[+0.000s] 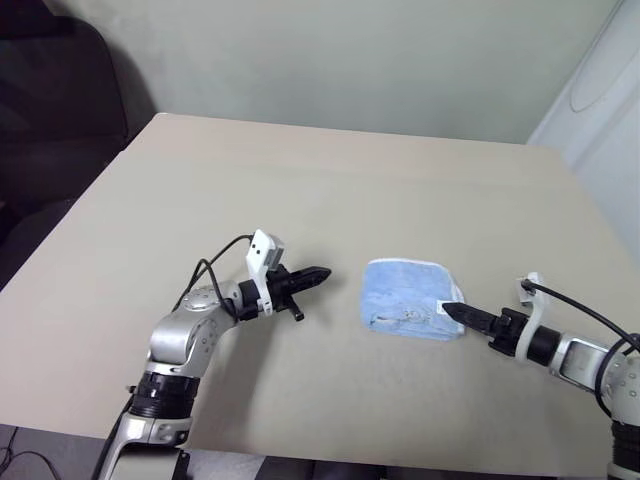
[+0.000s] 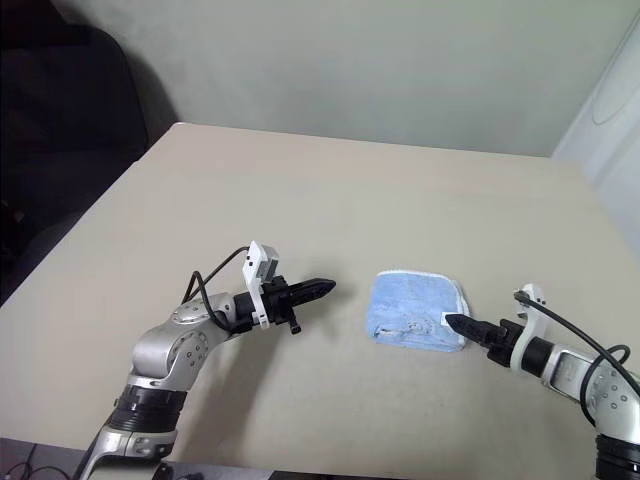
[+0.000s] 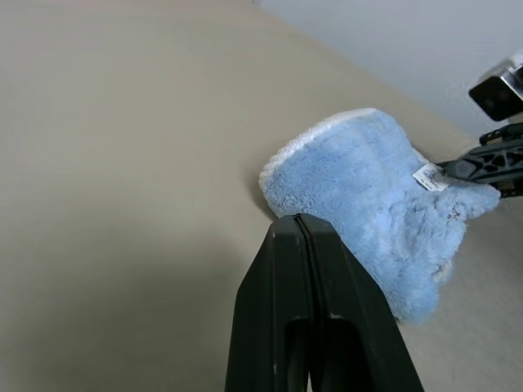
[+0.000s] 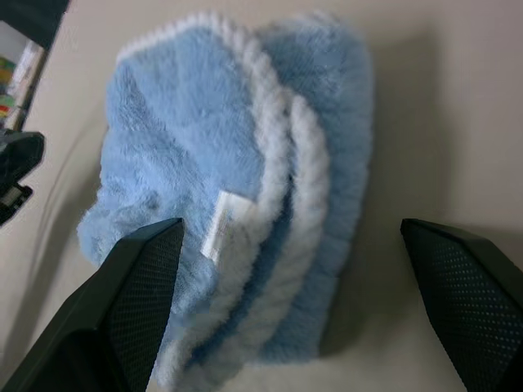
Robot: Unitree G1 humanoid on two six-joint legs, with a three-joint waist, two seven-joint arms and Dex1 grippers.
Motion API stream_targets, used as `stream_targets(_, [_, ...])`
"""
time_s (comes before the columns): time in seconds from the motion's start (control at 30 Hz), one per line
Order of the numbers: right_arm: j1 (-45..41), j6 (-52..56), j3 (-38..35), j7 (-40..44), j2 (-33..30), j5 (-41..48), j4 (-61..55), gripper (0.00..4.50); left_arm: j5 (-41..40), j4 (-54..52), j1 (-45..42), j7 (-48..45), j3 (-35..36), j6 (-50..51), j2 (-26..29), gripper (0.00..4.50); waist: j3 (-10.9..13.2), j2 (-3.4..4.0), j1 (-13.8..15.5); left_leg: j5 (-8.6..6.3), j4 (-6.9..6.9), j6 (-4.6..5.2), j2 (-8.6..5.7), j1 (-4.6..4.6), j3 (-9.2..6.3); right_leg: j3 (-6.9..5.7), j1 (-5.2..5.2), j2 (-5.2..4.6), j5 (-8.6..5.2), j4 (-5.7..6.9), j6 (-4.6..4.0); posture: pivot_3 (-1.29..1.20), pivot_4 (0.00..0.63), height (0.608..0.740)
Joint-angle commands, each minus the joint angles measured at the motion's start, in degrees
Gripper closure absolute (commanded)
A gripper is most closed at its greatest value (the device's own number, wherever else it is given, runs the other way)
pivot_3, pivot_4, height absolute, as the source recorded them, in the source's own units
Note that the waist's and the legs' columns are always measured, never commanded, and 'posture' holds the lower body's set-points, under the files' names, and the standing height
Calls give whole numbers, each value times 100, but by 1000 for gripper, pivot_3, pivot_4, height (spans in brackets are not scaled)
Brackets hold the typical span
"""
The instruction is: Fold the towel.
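The towel (image 1: pixel 408 298) is lying folded into a compact bundle on the table (image 1: pixel 300 190), toward the robot's right side, its white edging and a small white tag showing at the near-right corner. The right gripper (image 4: pixel 294 318) is standing with fingers spread wide at that corner, gripping nothing. The left gripper (image 1: pixel 318 274) is hovering apart from the towel, fingers pressed together and empty.

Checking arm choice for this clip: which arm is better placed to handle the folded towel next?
Probably the right: its gripper is open, fingers either side of the folded light-blue terry towel. The left gripper is shut, apart.
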Motion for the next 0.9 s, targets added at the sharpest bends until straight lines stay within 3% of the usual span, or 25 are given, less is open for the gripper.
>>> stream_targets(0.03, [-140,-71,279,-17,106,-63,-108,26,-98,-239,-67,17,34,11,-46,4500,0,0,-6,0,0,0,0,1,0,-1,0,0,15,0,-24,0,150,740])
stream_targets(0.27, [-341,-223,563,-142,472,-255,-2,26,-78,-266,-104,70,-39,47,-156,4500,-7,-8,-64,-2,0,-3,3,6,-2,-5,1,2,29,0,-47,0,150,740])
stream_targets(0.3, [-338,-238,556,-157,492,-275,10,191,-80,-273,-100,76,-34,53,-162,4500,-7,-9,-73,-4,0,-5,3,10,-2,-5,1,2,29,0,-47,0,150,740])
stream_targets(0.37, [-312,-241,518,-167,513,-280,11,593,-88,-307,-81,92,-23,74,-162,4500,-7,-9,-83,-6,0,-8,4,12,-2,-6,1,3,30,0,-48,0,150,740])
stream_targets(0.73, [-126,-162,156,-352,582,68,-341,4489,-99,-317,-42,153,16,92,-179,4500,-6,-6,-55,-6,1,-2,1,4,-2,-4,1,1,31,-1,-50,0,150,740])
stream_targets(0.9, [-30,-156,-343,-646,608,518,-567,4489,-93,-298,-47,159,16,71,-204,4500,-5,-5,-51,-7,1,-2,0,2,-2,-3,1,0,29,-2,-47,0,150,740])
